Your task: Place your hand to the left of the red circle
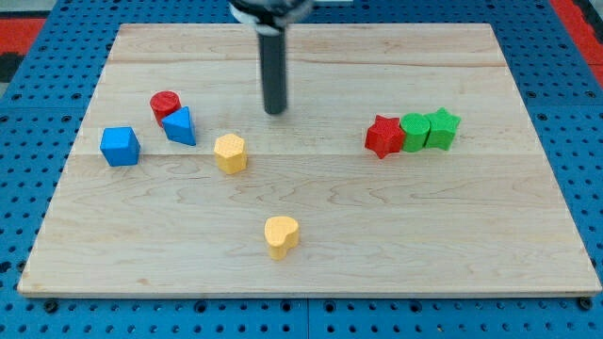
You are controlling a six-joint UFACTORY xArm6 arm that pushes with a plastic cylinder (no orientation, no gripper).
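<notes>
The red circle block (165, 104) sits at the board's left, touching a blue triangular block (180, 126) just below and right of it. My tip (274, 111) is at the end of the dark rod, up the middle of the board, well to the right of the red circle and beyond and to the right of a yellow hexagon block (230, 153).
A blue cube (120, 146) lies left of the blue triangle. A yellow heart block (281, 235) lies lower centre. A red star (382, 137), a green circle (414, 133) and a green star (441, 128) stand in a row at the right. The wooden board (311, 273) ends near all view edges.
</notes>
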